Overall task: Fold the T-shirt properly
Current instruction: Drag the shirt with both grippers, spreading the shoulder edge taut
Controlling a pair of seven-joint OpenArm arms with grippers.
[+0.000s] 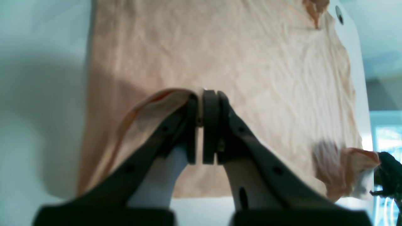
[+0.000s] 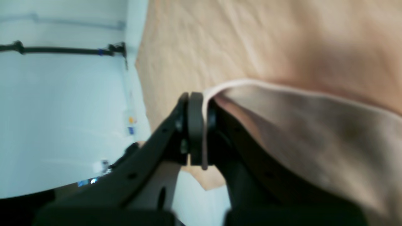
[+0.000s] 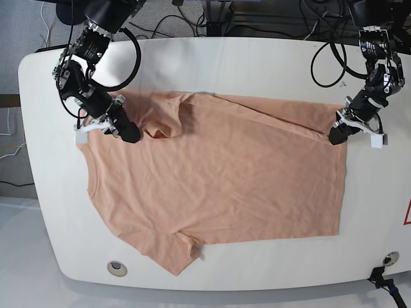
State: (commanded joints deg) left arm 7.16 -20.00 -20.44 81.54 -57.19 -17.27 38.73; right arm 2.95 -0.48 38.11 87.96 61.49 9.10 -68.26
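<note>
Peach cotton is pinched tight in my left gripper at the hem corner, and my right gripper is clamped on the shoulder edge, lifting the T-shirt so the far side can fold over. Blur hides how many layers I've caught. Everything else lies flat on the white worktop, one sleeve pointing away from me.

T-shirt flat on table, mid; arms at its left & right edges.
</note>
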